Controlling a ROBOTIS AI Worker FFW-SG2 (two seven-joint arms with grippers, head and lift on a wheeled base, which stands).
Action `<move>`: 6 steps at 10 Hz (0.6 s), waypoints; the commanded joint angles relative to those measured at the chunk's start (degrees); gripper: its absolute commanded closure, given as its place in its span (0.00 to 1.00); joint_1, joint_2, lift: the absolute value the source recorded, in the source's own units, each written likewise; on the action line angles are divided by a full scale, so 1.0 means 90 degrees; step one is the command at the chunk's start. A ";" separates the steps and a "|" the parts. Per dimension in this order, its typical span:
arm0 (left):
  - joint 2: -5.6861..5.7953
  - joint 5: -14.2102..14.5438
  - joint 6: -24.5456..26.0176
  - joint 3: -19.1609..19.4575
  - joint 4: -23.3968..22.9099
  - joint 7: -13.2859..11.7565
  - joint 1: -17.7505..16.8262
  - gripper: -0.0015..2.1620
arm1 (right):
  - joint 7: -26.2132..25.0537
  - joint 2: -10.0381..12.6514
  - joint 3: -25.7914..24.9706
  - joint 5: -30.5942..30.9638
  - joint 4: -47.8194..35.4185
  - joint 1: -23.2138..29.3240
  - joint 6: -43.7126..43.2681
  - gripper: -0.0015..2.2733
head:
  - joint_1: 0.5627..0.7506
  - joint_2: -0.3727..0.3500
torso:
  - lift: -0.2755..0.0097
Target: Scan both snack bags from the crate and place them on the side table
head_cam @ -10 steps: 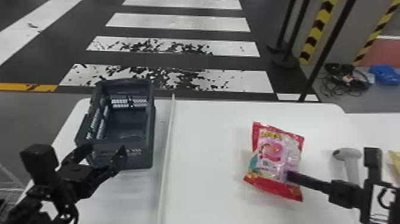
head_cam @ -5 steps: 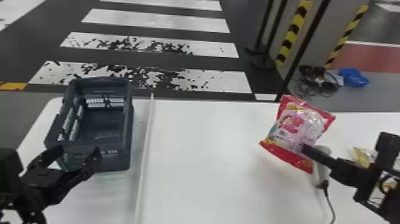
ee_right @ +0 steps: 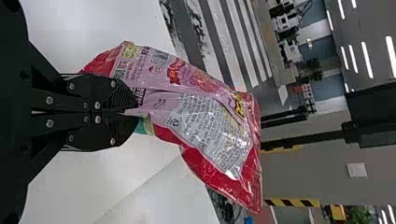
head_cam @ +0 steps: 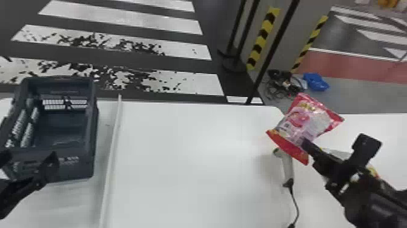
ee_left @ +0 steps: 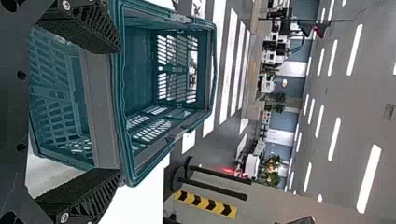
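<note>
I have the snack bag up in the air with my right gripper. In the right wrist view the two fingers of the right gripper are pinched together, with the bag's thin wrap caught between the tips. The bag is red and pink, and it tilts to one side. In the head view it shows by the far right corner of the white table, with the side table just past it on the right.

The scanner lies on the table near the right edge, below the bag in the head view, and its black cord runs toward the near edge. Something yellow peeks out by my right arm; it may be the other snack bag, but my arm hides too much of it.

My left gripper is at the near wall of the crate. In the left wrist view the jaws are wide apart and grip nothing. I can't tell if they touch the crate. The crate stands upright by the table's far left corner, and a long white strip runs beside it from the far edge toward the near edge.
</note>
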 commanded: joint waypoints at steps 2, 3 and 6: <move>0.0000 0.0000 -0.0020 -0.0019 -0.0018 -0.0037 -0.0006 0.04 | -0.0489 -0.0076 -0.0324 -0.0468 0.0932 -0.0182 -0.1286 0.99 | 0.70 0.07 | 0.63; 0.0000 0.0000 -0.0020 -0.0019 -0.0048 -0.0056 -0.0006 0.04 | -0.0742 -0.0115 -0.0500 -0.0517 0.1303 -0.0358 -0.1618 0.99 | 0.70 0.03 | 0.63; 0.0020 0.0000 -0.0137 -0.0048 -0.0067 -0.0164 -0.0015 0.04 | -0.1231 -0.0476 -0.0695 -0.0771 0.2387 -0.0680 -0.2361 0.99 | 0.70 0.03 | 0.63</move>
